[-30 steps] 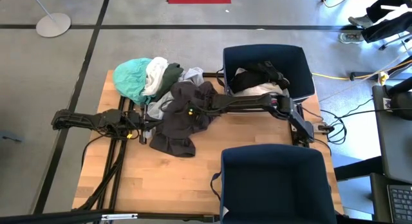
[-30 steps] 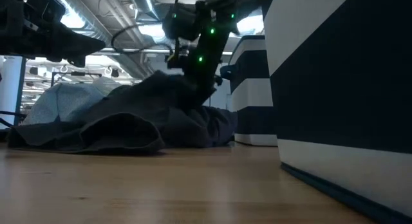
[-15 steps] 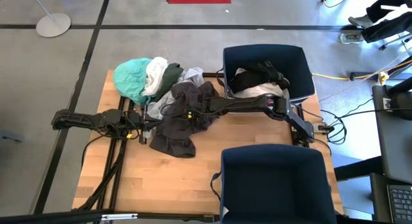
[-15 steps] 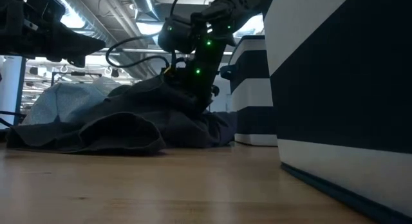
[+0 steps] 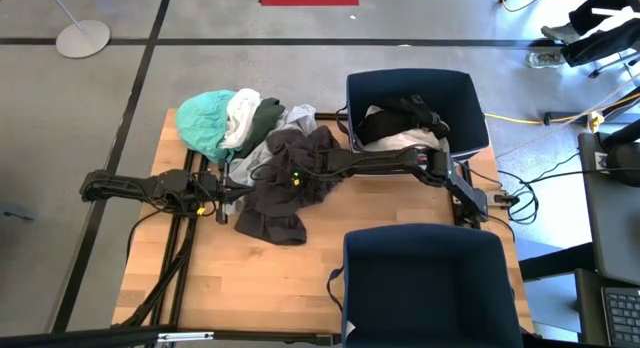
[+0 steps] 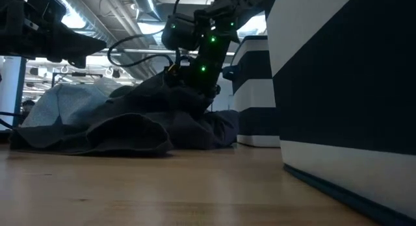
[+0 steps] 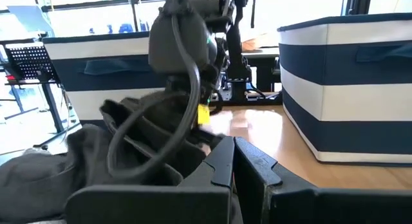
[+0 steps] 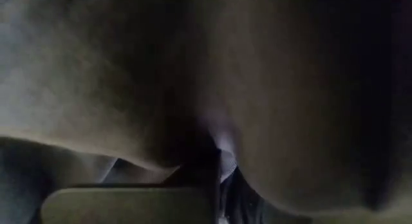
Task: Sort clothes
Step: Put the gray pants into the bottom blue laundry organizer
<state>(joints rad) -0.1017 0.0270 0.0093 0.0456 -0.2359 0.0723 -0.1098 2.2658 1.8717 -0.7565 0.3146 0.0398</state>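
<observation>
Robotics lab or industrial workspace, indicated by polished grey concrete floor marked with black tape lines (image 5: 150,48), light wooden worktable (image 5: 240,278) set on it, exposed silver ceiling ducts and strip lights (image 6: 123,31), yellow cable (image 5: 535,118) trailed across floor

A dark grey garment (image 5: 285,178) lies on the light wooden table (image 5: 230,278). At the table's far left corner the pile holds a teal-turquoise piece (image 5: 205,120), a white one (image 5: 241,113) and a dark green one (image 5: 265,116). The bins (image 5: 430,278) are navy blue outside, with broad white stripes showing in the low view. The far bin holds black (image 5: 408,114) and white (image 5: 405,138) fabric.
</observation>
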